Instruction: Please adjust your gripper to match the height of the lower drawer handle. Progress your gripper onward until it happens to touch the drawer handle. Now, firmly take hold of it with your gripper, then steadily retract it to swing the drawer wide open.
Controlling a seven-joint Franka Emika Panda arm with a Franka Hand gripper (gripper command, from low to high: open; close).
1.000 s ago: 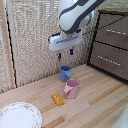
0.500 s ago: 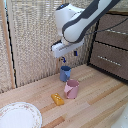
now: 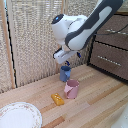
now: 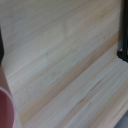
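Exterior view: gripper (image 3: 66, 63) hangs above a blue cup (image 3: 65, 74), well short of the cabinet.

Its fingers are apart. The drawer (image 3: 109, 59) and drawer handle (image 3: 109, 59) sit at the exterior view's right; a pink cup (image 3: 72, 89) stands on the wooden table (image 3: 100, 107).

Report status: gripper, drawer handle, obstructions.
Gripper above blue cup, jaws open. Drawer handle untouched, drawer shut. Pink cup nearby.
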